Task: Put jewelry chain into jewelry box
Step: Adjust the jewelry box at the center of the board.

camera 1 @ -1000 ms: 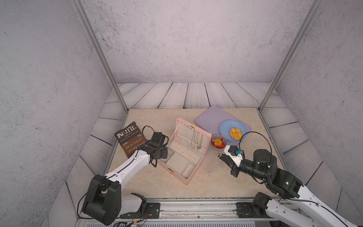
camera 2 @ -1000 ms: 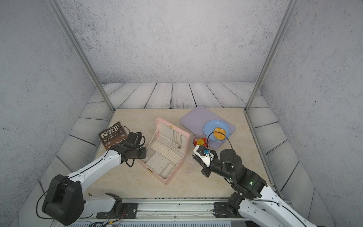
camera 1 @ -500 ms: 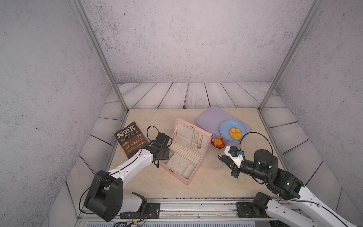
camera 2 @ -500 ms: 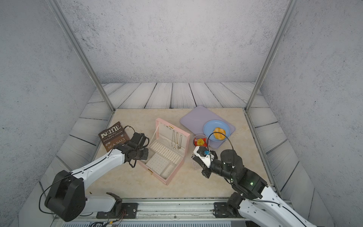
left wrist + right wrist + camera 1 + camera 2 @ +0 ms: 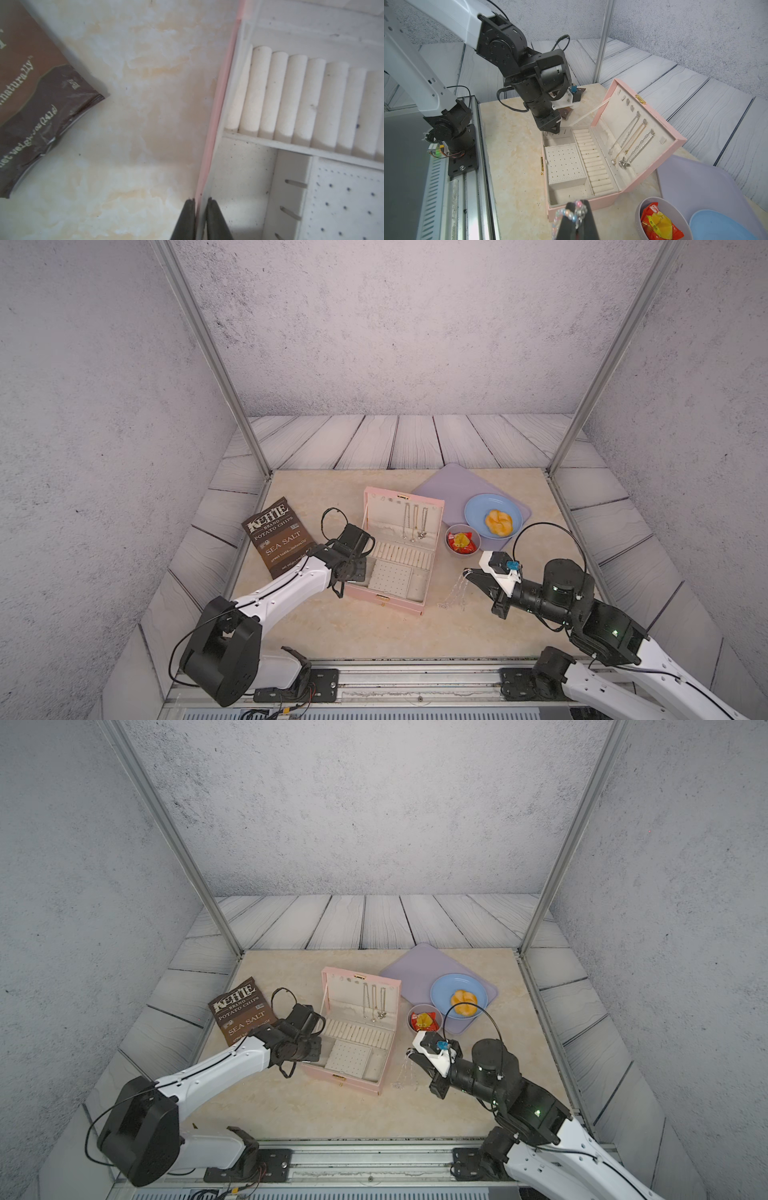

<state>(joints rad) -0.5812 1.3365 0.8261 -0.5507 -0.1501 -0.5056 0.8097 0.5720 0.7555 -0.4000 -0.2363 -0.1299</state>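
Right gripper [image 5: 577, 206] pinched shut on jewelry chain [image 5: 568, 214]. Chain hangs limp beneath jaws: light, slippery, tangle-prone. Keep end grip. Left gripper [image 5: 200, 209] clamps jewelry box [image 5: 386, 603] wall.

There are 2 robot arms, the left arm [image 5: 286, 593] and the right arm [image 5: 552, 597], and 2 grippers, the left gripper [image 5: 200, 202] and the right gripper [image 5: 578, 207]. On the 1 table [image 5: 374, 635] are 1 pink jewelry box [image 5: 386, 600], 1 brown chip bag [image 5: 276, 537], 1 lilac tray [image 5: 444, 485], 1 blue plate [image 5: 478, 510] with 1 bread roll [image 5: 498, 521], and 1 grey bowl [image 5: 457, 554] with 1 red snack packet [image 5: 461, 541]. Chains number 4: 3 hang inside that box, a thin silver chain [image 5: 625, 133], a gold chain [image 5: 633, 137] and a chunky silver chain [image 5: 641, 144], and 1 loose chain [image 5: 568, 214] is outside it.
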